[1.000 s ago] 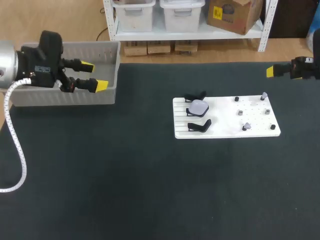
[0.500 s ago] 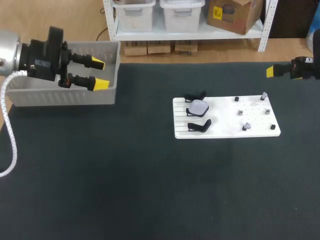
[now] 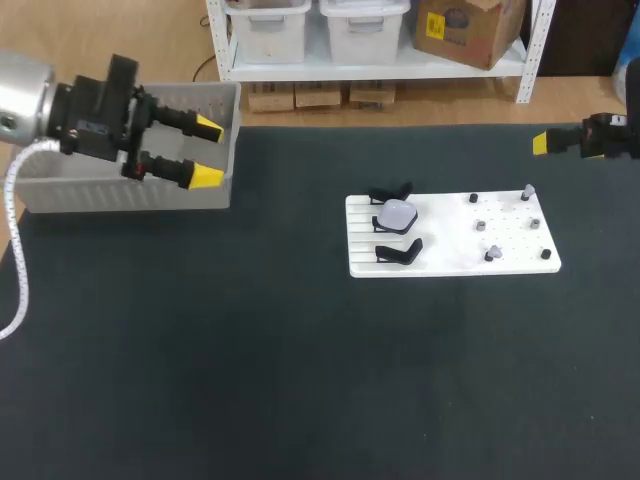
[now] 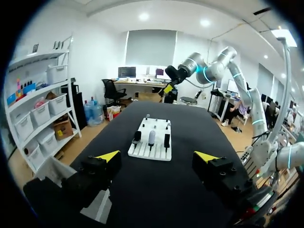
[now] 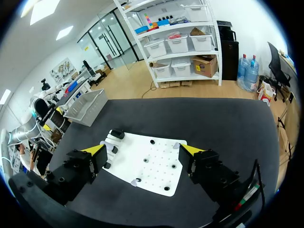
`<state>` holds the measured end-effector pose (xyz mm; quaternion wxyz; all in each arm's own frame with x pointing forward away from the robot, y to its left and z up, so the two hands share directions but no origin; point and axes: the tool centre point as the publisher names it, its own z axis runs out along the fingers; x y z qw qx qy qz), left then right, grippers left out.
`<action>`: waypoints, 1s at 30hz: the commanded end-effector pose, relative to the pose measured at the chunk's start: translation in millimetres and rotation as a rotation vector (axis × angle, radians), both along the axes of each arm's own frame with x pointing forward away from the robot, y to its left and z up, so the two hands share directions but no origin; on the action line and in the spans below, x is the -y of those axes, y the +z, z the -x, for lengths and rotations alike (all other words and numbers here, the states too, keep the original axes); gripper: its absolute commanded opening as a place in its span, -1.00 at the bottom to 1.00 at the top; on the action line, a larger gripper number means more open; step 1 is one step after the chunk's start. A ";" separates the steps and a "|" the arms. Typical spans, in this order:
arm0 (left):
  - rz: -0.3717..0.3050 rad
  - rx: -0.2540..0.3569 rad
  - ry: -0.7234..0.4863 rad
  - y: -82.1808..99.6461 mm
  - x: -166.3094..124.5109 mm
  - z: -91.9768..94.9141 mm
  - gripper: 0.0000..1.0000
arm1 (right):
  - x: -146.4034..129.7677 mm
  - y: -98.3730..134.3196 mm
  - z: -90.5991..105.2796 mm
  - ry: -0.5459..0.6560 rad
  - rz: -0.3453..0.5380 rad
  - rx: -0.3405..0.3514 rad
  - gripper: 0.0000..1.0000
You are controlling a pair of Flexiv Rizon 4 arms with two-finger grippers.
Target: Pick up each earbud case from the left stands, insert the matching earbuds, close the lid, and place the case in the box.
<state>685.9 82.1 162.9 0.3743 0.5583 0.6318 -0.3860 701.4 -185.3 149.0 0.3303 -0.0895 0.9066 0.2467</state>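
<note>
Earbud case [image 3: 398, 213] – pale, rounded – sits on the mid stand at 9 o'clock end of white board [image 3: 455, 262]; the black stands [image 3: 398, 252] at its 12 and 6 look bare. L gripper [image 3: 208, 152] is wide open, holds nothing, over box [image 3: 130, 192] at table's 10 o'clock. R gripper [image 5: 142, 151] is also spread wide, empty, at 2 o'clock edge. Case prob light w/ hard glossy shell — slippery; pinch across flat sides below lid seam, gently.
</note>
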 end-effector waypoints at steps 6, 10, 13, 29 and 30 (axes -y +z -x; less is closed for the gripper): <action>-0.076 -0.008 -0.149 -33.1 49.7 -32.0 1.00 | 0.0 0.4 0.7 -0.002 0.002 0.000 1.00; -0.049 -0.028 -0.165 -43.1 66.7 -39.6 1.00 | 0.0 0.4 0.7 -0.002 0.002 0.000 1.00; -0.035 -0.019 -0.184 -46.2 79.6 -41.4 1.00 | 0.0 0.4 0.7 -0.002 0.002 0.000 1.00; -0.053 -0.022 -0.175 -73.2 140.8 -13.8 1.00 | 0.0 0.4 0.7 -0.002 0.002 0.000 1.00; -0.058 -0.015 -0.168 -74.5 144.9 -11.5 1.00 | 0.0 0.4 0.7 -0.002 0.002 0.000 1.00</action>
